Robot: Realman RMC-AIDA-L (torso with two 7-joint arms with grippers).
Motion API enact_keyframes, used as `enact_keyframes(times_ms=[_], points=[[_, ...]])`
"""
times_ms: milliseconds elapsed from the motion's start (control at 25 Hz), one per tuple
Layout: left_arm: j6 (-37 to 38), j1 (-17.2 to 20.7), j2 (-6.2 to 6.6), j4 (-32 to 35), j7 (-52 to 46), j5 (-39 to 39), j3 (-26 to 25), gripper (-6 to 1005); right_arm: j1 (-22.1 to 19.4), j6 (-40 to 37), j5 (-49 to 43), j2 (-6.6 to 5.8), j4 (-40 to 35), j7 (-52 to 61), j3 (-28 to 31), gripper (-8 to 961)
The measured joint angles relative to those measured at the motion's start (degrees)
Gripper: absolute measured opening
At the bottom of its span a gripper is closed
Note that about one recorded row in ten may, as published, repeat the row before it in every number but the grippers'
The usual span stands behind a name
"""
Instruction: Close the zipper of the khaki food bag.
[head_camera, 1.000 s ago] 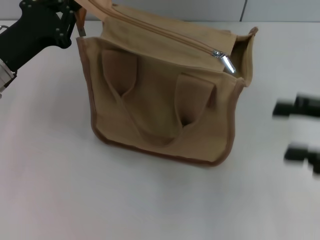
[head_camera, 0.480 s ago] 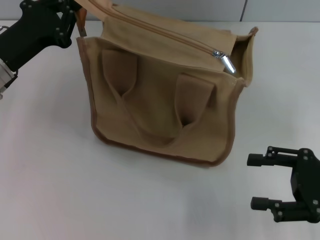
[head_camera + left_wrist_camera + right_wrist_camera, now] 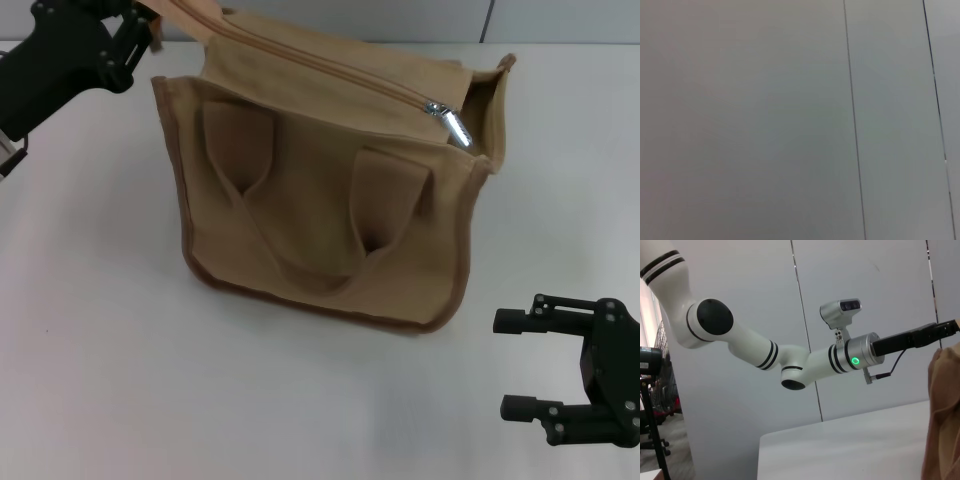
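Note:
The khaki food bag stands on the white table, a strap handle hanging in a loop down its front. The zipper runs along its top edge. The silver pull tab sits near the bag's right end, with a short open gap beyond it. My left gripper is at the bag's top left corner, shut on a tan tab of the bag. It also shows in the right wrist view, beside the bag's edge. My right gripper is open and empty, low over the table in front of the bag's right end.
The white table extends around the bag. A grey panelled wall stands behind the table. The left wrist view shows only this wall.
My right gripper dropped to the lower right front of the table a second ago and has stayed still since. My left gripper has shifted slightly left. The bag has not moved.

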Motion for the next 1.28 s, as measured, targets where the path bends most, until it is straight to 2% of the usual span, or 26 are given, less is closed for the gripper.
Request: enact_keyframes(times_ms=[120, 280, 400, 480, 520, 600, 640, 760, 960, 1080, 1200, 1280], points=[[0.0, 0.4, 0.07, 3.4, -4.1, 2.2, 0.1, 32, 0.0, -0.1, 0.0, -0.06, 0.3, 0.1, 0.1, 752], [0.1, 1.3, 0.44, 11.1, -13.1, 8.2, 0.1, 195, 0.0, 0.1, 0.0, -0.08, 0.4, 0.1, 0.1, 752], [2.3, 1.7, 1.67, 18.5, -21.6, 15.0, 0.3, 329, 0.0, 0.1, 0.0, -0.08, 0.4, 0.1, 0.1, 752], [3.6, 1.7, 2.13, 20.3, -23.5, 16.6, 0.3, 422, 0.0, 0.2, 0.0, -0.09, 0.4, 0.2, 0.1, 752], [8.9, 1.8, 3.53, 23.3, -27.4, 18.4, 0.2, 468, 0.0, 0.3, 0.0, -0.09, 0.4, 0.2, 0.1, 752], [12.6, 1.8, 4.36, 23.6, -29.5, 18.4, 0.0, 619, 0.0, 0.8, 0.0, -0.09, 0.4, 0.2, 0.1, 752], [14.5, 1.7, 4.74, 23.3, -30.4, 18.1, -0.3, 694, 0.0, 0.8, 0.0, -0.09, 0.4, 0.2, 0.1, 752], [20.2, 1.3, 5.36, 19.7, -31.5, 15.9, -1.2, 731, 0.0, 1.1, 0.0, -0.08, 0.4, 0.2, 0.1, 752], [25.8, -0.3, 4.73, 8.0, -28.5, 13.6, 0.5, 792, 0.2, 1.3, 0.0, -0.09, 0.6, 0.3, -0.2, 752], [26.5, -0.6, 3.82, 3.4, -24.3, 14.3, 5.2, 829, 0.7, 1.6, -0.1, -0.08, 0.9, 0.3, -0.4, 752], [26.3, 1.1, 2.52, 2.5, -19.5, 14.7, 13.3, 828, 0.7, 2.9, -1.2, -0.08, 1.1, 0.3, -0.4, 752], [26.1, 1.9, 2.2, 2.3, -18.0, 15.2, 15.6, 828, 0.9, 3.3, -2.2, -0.09, 1.2, 0.3, -0.4, 752]])
